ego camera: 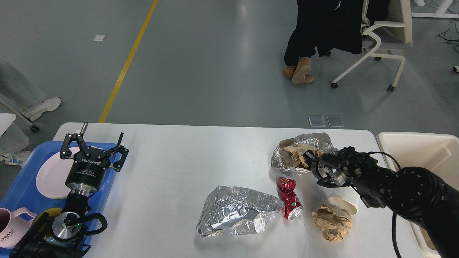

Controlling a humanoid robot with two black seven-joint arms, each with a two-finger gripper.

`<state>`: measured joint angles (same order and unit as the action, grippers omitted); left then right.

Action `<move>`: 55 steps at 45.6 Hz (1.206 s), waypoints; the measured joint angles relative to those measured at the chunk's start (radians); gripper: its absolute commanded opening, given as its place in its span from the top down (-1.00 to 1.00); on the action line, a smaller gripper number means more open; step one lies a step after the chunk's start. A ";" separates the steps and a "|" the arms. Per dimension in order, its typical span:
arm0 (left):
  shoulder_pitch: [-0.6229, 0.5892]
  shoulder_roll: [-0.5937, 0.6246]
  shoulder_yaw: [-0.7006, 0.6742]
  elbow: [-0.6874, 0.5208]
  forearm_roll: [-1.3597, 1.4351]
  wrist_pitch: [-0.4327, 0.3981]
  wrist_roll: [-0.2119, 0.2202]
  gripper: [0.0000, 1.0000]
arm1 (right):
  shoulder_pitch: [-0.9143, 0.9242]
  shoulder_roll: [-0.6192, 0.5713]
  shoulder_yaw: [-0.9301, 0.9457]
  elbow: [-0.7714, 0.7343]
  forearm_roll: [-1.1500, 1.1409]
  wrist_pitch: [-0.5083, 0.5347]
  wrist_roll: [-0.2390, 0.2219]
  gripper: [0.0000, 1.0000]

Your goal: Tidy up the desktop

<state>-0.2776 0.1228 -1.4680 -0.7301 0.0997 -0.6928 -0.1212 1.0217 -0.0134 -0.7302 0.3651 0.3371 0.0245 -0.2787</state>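
The right gripper (pixel 307 159) is clenched on a crumpled silver foil bundle stuffed with brown paper (pixel 299 154), near the far right of the large white desktop (pixel 179 161). It looks light and crushable; pinching its rim seems wise. The left gripper (pixel 94 143) hangs spread wide

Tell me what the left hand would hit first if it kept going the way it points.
The left hand points away from the robot along the blue tray's far edge. Straight on there is only bare desktop, then its far edge. The way looks free, though depth is uncertain.
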 measured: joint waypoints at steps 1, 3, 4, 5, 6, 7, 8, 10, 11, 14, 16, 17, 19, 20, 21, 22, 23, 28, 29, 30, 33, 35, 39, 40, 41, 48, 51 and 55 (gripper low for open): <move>0.000 0.000 0.000 0.000 0.000 0.000 0.000 -0.93 | 0.002 -0.001 0.001 0.000 0.000 0.000 -0.001 1.00; 0.000 0.000 0.000 0.000 0.000 0.000 0.000 -0.93 | 0.007 -0.001 0.005 0.000 0.000 0.000 -0.004 1.00; 0.000 0.000 0.000 0.000 0.000 0.000 0.000 -0.93 | 0.009 -0.002 0.006 0.000 0.000 0.000 -0.005 1.00; 0.000 0.000 0.000 0.000 0.000 0.000 0.000 -0.93 | 0.011 -0.002 0.007 0.002 0.000 0.000 -0.006 1.00; 0.000 0.000 0.000 0.000 0.000 0.000 0.000 -0.93 | 0.012 -0.002 0.008 0.004 0.000 0.000 -0.007 1.00; 0.000 0.000 0.000 0.000 0.000 0.000 0.000 -0.93 | 0.014 -0.003 0.008 0.006 0.000 0.000 -0.008 1.00; 0.000 0.000 0.000 0.000 0.000 0.000 0.000 -0.93 | 0.016 -0.004 0.009 0.010 0.000 0.000 -0.009 1.00; 0.000 0.000 0.000 0.000 0.000 0.000 0.000 -0.93 | 0.025 -0.009 0.009 0.020 0.001 0.000 -0.009 1.00; 0.000 0.000 0.000 0.000 0.000 0.000 0.000 -0.93 | 0.032 -0.014 0.009 0.029 0.001 0.000 -0.009 1.00; 0.000 0.000 0.000 0.000 0.000 0.000 0.000 -0.93 | 0.057 -0.031 0.009 0.061 0.001 0.000 -0.010 1.00; 0.000 0.000 0.000 0.000 0.000 0.000 0.000 -0.93 | 0.080 -0.044 0.009 0.094 0.001 -0.002 -0.013 1.00; 0.000 0.000 0.000 0.000 0.000 0.000 0.000 -0.93 | 0.094 -0.048 0.008 0.110 0.001 -0.004 -0.015 1.00; 0.000 0.000 0.000 0.000 0.000 0.000 0.000 -0.93 | 0.128 -0.059 0.002 0.151 -0.002 -0.009 -0.024 1.00; 0.000 0.000 0.000 0.000 0.000 0.000 0.000 -0.93 | 0.144 -0.065 0.000 0.172 -0.004 -0.011 -0.029 1.00; 0.000 0.000 0.000 0.000 0.000 0.000 0.000 -0.93 | 0.176 -0.079 -0.005 0.213 -0.007 -0.015 -0.038 1.00; 0.000 0.000 0.000 0.000 0.000 0.000 0.000 -0.93 | 0.194 -0.088 -0.008 0.236 -0.008 -0.017 -0.044 1.00; 0.000 0.000 0.000 0.000 0.000 0.000 0.000 -0.93 | 0.212 -0.098 -0.011 0.259 -0.009 -0.018 -0.048 1.00; 0.000 0.000 0.000 0.000 0.000 -0.001 0.000 -0.93 | 0.338 -0.144 -0.079 0.405 -0.011 -0.022 -0.065 1.00; 0.000 0.000 0.000 0.000 0.000 -0.001 0.000 -0.93 | 0.363 -0.150 -0.099 0.433 -0.011 -0.022 -0.066 1.00; 0.000 0.000 0.000 0.000 0.000 -0.001 0.000 -0.93 | 0.389 -0.156 -0.121 0.462 -0.011 -0.021 -0.067 1.00; 0.000 0.000 0.000 0.000 0.000 -0.001 0.000 -0.93 | 0.485 -0.174 -0.196 0.559 -0.011 -0.012 -0.067 1.00; 0.000 0.000 0.000 0.000 0.000 -0.001 0.000 -0.93 | 0.560 -0.183 -0.252 0.635 -0.012 -0.002 -0.064 1.00; 0.000 0.000 0.000 0.000 0.000 -0.001 0.000 -0.93 | 0.721 -0.185 -0.364 0.785 -0.016 0.039 -0.058 1.00; 0.000 0.000 0.000 0.000 0.000 -0.001 0.000 -0.93 | 0.770 -0.184 -0.395 0.827 -0.017 0.059 -0.056 1.00; 0.000 0.000 0.000 0.000 0.000 -0.001 0.000 -0.93 | 0.807 -0.182 -0.418 0.857 -0.018 0.077 -0.056 1.00; 0.000 0.000 0.000 0.000 0.000 -0.001 0.000 -0.93 | 1.058 -0.176 -0.544 1.031 -0.044 0.261 -0.051 1.00; 0.000 0.000 0.000 0.000 0.000 -0.001 0.000 -0.93 | 1.151 -0.176 -0.579 1.091 -0.076 0.343 -0.045 1.00; 0.000 0.000 0.000 0.000 0.000 -0.001 0.000 -0.93 | 1.284 -0.182 -0.640 1.176 -0.178 0.492 0.004 1.00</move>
<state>-0.2776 0.1226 -1.4678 -0.7302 0.0997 -0.6935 -0.1212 2.3054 -0.1956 -1.3697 1.5413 0.1594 0.5163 -0.2746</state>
